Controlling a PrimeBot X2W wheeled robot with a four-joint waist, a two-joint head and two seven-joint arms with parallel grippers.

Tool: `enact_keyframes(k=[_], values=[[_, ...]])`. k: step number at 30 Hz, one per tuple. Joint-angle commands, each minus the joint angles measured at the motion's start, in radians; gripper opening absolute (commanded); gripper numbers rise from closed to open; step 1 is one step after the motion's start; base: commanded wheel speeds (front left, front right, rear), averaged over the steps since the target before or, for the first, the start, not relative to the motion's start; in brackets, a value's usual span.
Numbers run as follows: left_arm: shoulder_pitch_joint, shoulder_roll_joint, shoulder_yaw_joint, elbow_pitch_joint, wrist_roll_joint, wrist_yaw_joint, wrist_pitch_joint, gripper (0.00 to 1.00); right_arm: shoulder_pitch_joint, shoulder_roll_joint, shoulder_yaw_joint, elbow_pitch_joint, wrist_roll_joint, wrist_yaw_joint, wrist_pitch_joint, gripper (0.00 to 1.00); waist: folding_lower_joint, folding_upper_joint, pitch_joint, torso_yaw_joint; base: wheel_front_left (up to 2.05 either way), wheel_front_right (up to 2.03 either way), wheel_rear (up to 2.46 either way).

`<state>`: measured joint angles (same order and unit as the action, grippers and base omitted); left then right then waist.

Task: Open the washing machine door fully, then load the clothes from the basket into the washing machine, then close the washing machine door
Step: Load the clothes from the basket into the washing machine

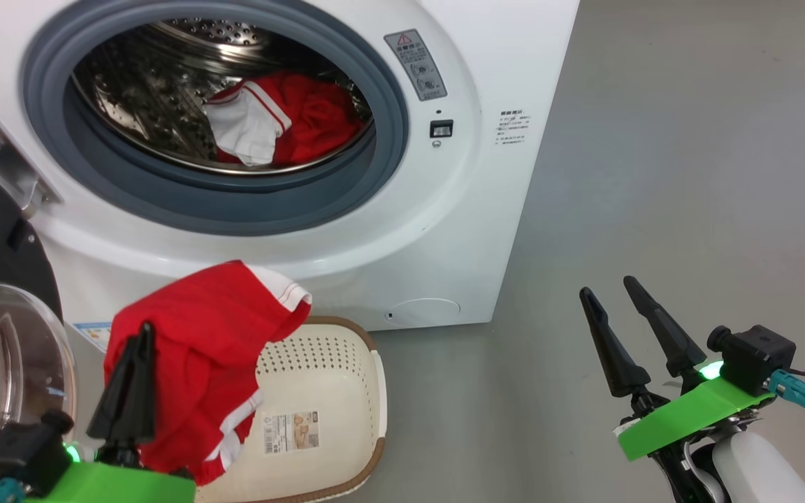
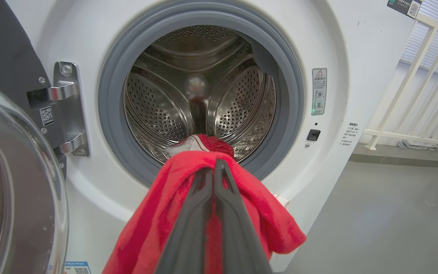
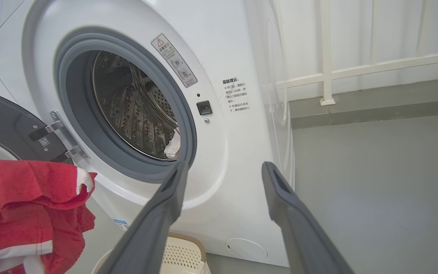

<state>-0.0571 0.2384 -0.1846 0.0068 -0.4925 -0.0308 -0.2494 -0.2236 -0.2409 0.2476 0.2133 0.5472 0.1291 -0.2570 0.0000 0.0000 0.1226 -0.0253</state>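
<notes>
My left hand (image 1: 142, 332) is clamped on the bright red, white-striped fabric bundle (image 1: 214, 328), held above the cream perforated plastic basket (image 1: 332, 363), ready for the big white washing machine (image 1: 444, 230). My right hand (image 1: 609, 288) hangs spread and empty, out of the way. The head view shows red cloth (image 1: 312, 115) in the steel drum (image 1: 144, 77). My left wrist view mostly hides it.
</notes>
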Motion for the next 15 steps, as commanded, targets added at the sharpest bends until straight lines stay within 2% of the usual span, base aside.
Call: enact_keyframes(k=[1, 9, 15], values=[[-0.052, 0.016, 0.041, -0.027, 0.008, -0.001, -0.012, 0.00, -0.010, -0.002, 0.015, -0.028, -0.007, 0.002, -0.005, 1.00, 0.0000, 0.0000, 0.003, -0.001, 0.00, 0.00, 0.00], [-0.150, 0.035, 0.026, 0.005, 0.027, -0.018, -0.011, 0.00, -0.018, 0.006, 0.013, -0.037, -0.013, 0.002, -0.005, 1.00, 0.0000, 0.0000, 0.038, -0.012, 0.00, 0.00, 0.00], [-0.281, 0.043, 0.027, 0.073, 0.031, -0.027, -0.010, 0.00, -0.039, 0.013, 0.016, -0.044, -0.020, 0.002, -0.005, 1.00, 0.0000, 0.0000, 0.086, -0.038, 0.00, 0.00, 0.00]])
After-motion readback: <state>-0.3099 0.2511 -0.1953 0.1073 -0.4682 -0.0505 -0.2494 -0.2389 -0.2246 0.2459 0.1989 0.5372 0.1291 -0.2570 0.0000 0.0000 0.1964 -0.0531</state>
